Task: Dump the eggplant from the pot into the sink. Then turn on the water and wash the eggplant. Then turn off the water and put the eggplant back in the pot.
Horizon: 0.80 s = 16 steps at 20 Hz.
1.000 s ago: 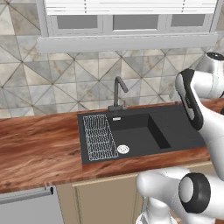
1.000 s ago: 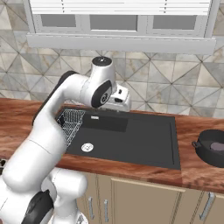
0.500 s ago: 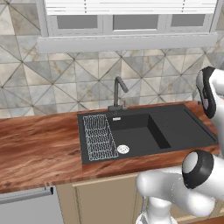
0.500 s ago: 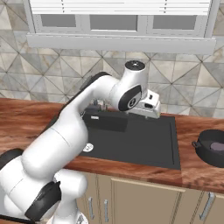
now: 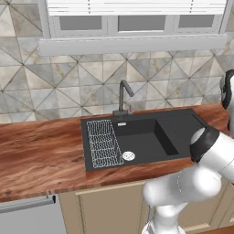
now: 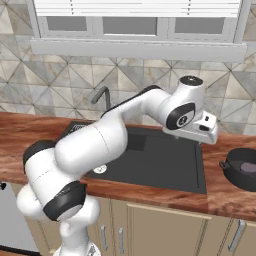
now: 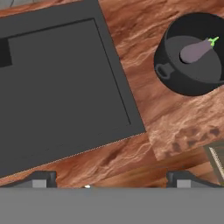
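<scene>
Small purple eggplant (image 7: 197,50) with a green tip lies inside the round black pot (image 7: 192,85), on the wooden worktop (image 7: 144,94) just beside the matte black sink (image 7: 57,83).

The white arm's end effector (image 7: 111,178), fingers spread wide and empty, hangs above the sink's edge; a clean lift likely calls for centring over the pot's rim or small side handle before closing, keeping it level until over the basin.
</scene>
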Available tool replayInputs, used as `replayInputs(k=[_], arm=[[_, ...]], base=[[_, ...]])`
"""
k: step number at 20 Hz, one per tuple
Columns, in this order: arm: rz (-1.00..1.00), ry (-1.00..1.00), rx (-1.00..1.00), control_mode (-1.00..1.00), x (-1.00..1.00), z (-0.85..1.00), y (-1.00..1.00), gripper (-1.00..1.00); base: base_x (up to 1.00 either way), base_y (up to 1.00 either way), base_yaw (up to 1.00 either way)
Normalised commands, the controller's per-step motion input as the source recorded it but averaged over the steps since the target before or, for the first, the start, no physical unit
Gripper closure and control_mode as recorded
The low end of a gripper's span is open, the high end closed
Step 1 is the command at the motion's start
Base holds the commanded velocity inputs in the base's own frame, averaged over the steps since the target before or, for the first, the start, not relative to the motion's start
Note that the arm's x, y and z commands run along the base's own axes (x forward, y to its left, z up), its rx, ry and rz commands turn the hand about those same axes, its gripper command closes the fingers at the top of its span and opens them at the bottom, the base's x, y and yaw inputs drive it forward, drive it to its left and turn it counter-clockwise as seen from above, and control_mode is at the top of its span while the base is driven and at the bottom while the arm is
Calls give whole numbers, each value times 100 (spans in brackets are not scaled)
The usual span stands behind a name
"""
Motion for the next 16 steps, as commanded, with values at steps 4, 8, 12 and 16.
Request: replayInputs(k=[4, 8, 12, 16], arm=[[-1, 11, 0, -100, 2, -42, -78, -100], [0, 8, 0, -100, 2, -49, -52, -100], [2, 2, 0, -100, 7, -55, -24, -100], [7, 0, 0, -100, 17, -51, -3, -100]], base=[[0, 0, 0], [0, 0, 0], [0, 0, 0], [0, 0, 0]])
